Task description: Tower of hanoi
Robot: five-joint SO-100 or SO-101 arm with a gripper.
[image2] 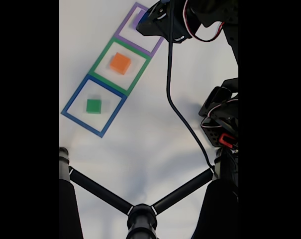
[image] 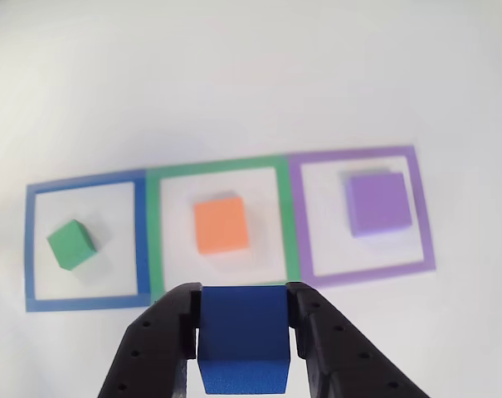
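Blue cube (image: 243, 336) clamped between black gripper (image: 244, 319) jaws, above table.

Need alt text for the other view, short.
Gripper holds a blue cube in the foreground. Behind it on the white table, three frames in a row: green block in blue, orange block in green, purple block in purple.
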